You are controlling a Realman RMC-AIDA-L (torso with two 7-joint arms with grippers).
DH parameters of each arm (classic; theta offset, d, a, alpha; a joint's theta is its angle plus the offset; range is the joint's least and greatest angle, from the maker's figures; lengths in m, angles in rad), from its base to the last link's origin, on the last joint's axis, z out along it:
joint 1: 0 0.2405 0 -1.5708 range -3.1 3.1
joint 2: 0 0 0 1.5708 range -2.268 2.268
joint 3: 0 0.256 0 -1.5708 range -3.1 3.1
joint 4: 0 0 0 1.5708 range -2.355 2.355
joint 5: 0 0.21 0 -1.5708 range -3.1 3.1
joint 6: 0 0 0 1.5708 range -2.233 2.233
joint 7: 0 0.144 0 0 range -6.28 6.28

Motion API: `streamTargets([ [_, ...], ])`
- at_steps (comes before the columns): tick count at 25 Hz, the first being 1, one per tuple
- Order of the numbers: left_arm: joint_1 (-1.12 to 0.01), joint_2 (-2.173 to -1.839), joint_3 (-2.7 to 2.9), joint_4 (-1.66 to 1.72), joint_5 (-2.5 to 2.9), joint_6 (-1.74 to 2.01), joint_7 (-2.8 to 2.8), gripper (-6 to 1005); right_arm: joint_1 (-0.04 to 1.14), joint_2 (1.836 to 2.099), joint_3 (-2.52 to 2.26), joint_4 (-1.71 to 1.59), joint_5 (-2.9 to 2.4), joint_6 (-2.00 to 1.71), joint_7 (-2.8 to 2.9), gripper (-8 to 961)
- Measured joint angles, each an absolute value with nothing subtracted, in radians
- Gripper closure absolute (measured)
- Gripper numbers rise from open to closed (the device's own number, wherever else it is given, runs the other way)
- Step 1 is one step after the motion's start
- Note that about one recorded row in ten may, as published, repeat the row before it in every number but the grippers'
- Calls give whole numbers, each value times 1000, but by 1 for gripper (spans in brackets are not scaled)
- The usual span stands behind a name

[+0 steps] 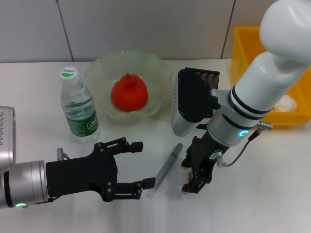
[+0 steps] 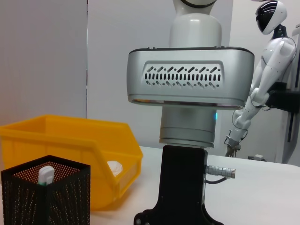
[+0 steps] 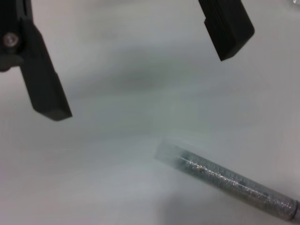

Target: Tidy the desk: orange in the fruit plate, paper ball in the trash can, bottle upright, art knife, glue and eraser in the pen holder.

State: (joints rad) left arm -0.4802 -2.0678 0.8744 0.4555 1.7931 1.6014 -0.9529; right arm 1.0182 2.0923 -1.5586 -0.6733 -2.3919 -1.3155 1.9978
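Note:
The orange point(image 1: 129, 93) lies in the fruit plate point(image 1: 97, 68). The bottle point(image 1: 77, 107) stands upright to its left. A slim grey glittery stick point(image 1: 168, 165), knife or glue I cannot tell, lies on the table; it also shows in the right wrist view point(image 3: 225, 180). My right gripper point(image 1: 193, 182) hangs open and empty just to the right of the stick, with its fingers point(image 3: 47, 93) spread above bare table. My left gripper point(image 1: 146, 163) is open and empty just to the left of the stick. The pen holder point(image 2: 47, 197) holds a white object point(image 2: 46, 174). The eraser is out of view.
The trash can point(image 1: 243, 48) stands at the back right with the paper ball point(image 1: 286, 103) inside; it also shows in the left wrist view point(image 2: 70, 145). The pen holder point(image 1: 206, 75) is partly hidden behind my right wrist. The table point(image 1: 272, 194) is white.

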Motion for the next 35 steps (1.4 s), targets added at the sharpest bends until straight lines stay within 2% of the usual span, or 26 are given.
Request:
streamTargets([
  [11, -477, -2069, 874, 454, 1793, 1601, -946, 130, 1024, 2092, -1559, -649, -2382, -1313, 2002, 287],
  [16, -475, -2069, 874, 454, 1793, 1600, -945, 130, 1024, 2092, -1555, -658, -2382, -1313, 2014, 460],
  [22, -472, -2069, 874, 450, 1793, 1599, -945, 130, 1007, 2084, -1542, -721, -2382, -1323, 2058, 553],
  [31, -472, -2069, 874, 443, 1793, 1598, -945, 130, 968, 2075, -1231, -1003, -2494, -1478, 2239, 553],
  [35, -473, -2068, 874, 443, 1793, 1598, -945, 130, 976, 2051, -1122, -1071, -2518, -1499, 2334, 553],
])
